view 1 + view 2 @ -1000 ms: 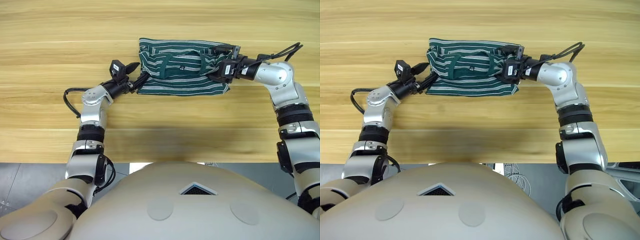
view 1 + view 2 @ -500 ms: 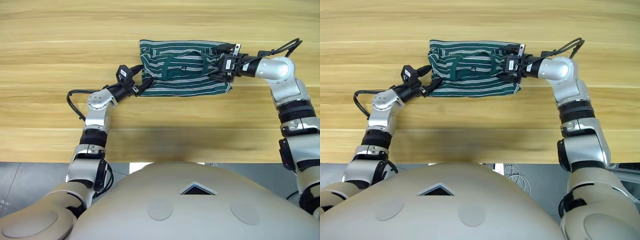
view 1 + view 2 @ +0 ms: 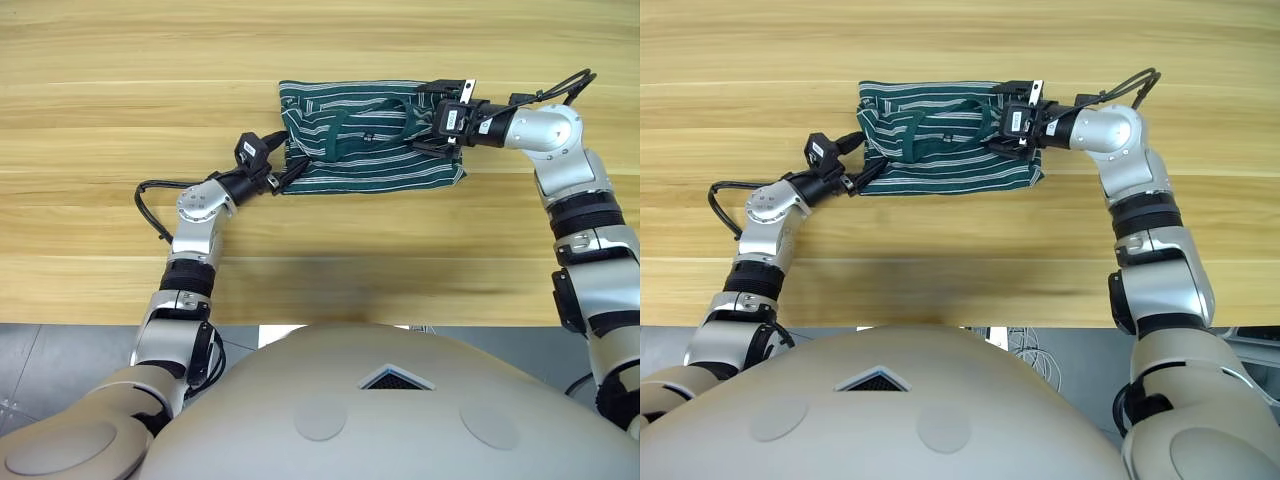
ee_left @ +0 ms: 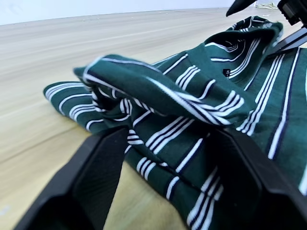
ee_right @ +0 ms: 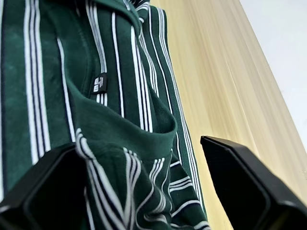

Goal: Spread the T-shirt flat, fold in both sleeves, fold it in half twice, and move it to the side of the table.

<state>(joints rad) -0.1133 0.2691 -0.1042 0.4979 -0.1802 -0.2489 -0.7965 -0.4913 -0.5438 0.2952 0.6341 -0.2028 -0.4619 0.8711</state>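
Observation:
A dark green T-shirt point(image 3: 365, 140) with white stripes lies folded into a rough, wrinkled rectangle toward the far side of the wooden table point(image 3: 320, 240). My left gripper point(image 3: 283, 172) is at the shirt's near left corner. In the left wrist view its fingers point(image 4: 96, 177) stand apart, and bunched fabric point(image 4: 168, 100) lies between them. My right gripper point(image 3: 426, 118) is over the shirt's right edge, open, its fingers point(image 5: 240, 182) straddling a raised fold of fabric point(image 5: 120, 139).
Bare wood surrounds the shirt on all sides. The table's near edge point(image 3: 330, 322) runs in front of my body, with grey floor below it. Black cables loop from both wrists.
My left gripper has moved right to the shirt's near left corner. My right gripper has moved slightly toward the table's far side. The shirt has hardly shifted.

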